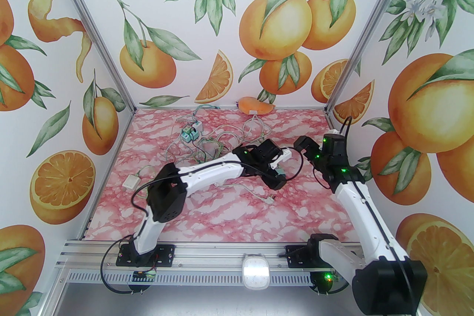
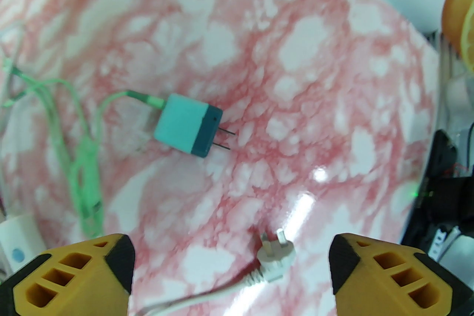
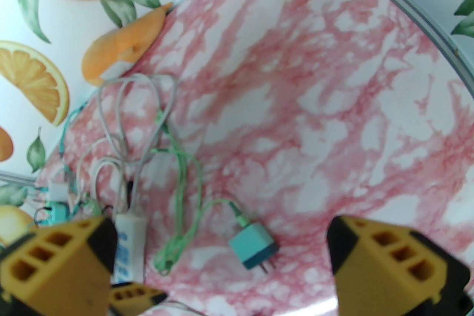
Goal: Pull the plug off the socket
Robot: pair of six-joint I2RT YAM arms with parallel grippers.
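The teal plug (image 2: 189, 125) lies free on the pink marbled table (image 2: 296, 47), prongs bare, green cable (image 2: 85, 173) attached; the left gripper (image 2: 229, 259) is spread wide and empty, with a white plug (image 2: 276, 257) lying nearby.

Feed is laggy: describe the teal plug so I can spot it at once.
On the pink marble table, just right of the cable tangle, the teal plug lies on its side, trailing a green cable. Unlike the white round plug nearby, it is a two-tone cube with two bare thin prongs.

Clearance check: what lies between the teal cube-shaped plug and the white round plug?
Bare pink marbled tabletop separates teal plug from white plug, in left wrist view.
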